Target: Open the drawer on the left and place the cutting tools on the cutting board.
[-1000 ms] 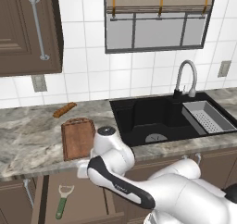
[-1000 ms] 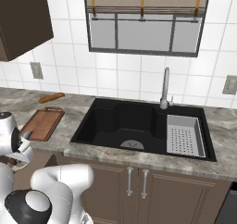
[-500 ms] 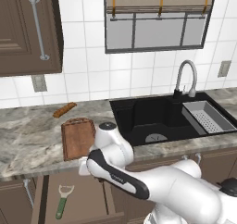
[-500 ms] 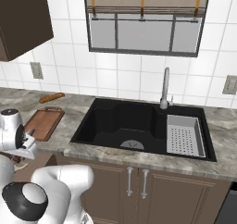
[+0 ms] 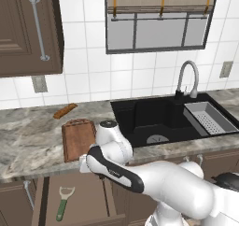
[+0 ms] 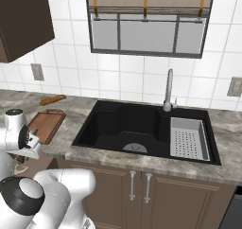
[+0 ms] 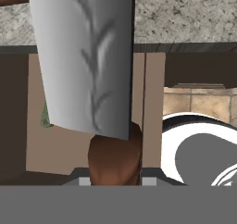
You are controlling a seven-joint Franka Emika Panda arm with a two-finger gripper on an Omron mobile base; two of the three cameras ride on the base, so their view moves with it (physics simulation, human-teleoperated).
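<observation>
The drawer (image 5: 87, 196) stands pulled out under the counter, and the green-handled peeler (image 5: 63, 203) lies in it. In the hand view my gripper (image 7: 115, 180) is shut on the brown handle of the pale grey flat bladed tool (image 7: 83, 56). Its wide blade hangs over the open drawer (image 7: 69, 146) and reaches up past the counter edge. A green sliver of the peeler (image 7: 45, 116) peeks out beside the blade. The cutting board (image 5: 77, 138) lies on the counter just behind and left of my hand (image 5: 86, 163). From the right, my hand (image 6: 23, 147) hangs at the counter's front edge near the board (image 6: 45, 125).
An orange-brown bread stick (image 5: 65, 110) lies on the counter behind the board. The black sink (image 5: 158, 120) with its faucet (image 5: 186, 78) and a grey drain rack (image 5: 210, 117) lies to the right. A wall cabinet (image 5: 28, 29) hangs at the upper left.
My hand has risen a little out of the drawer toward the counter edge, carrying the bladed tool. The peeler and the board have not moved.
</observation>
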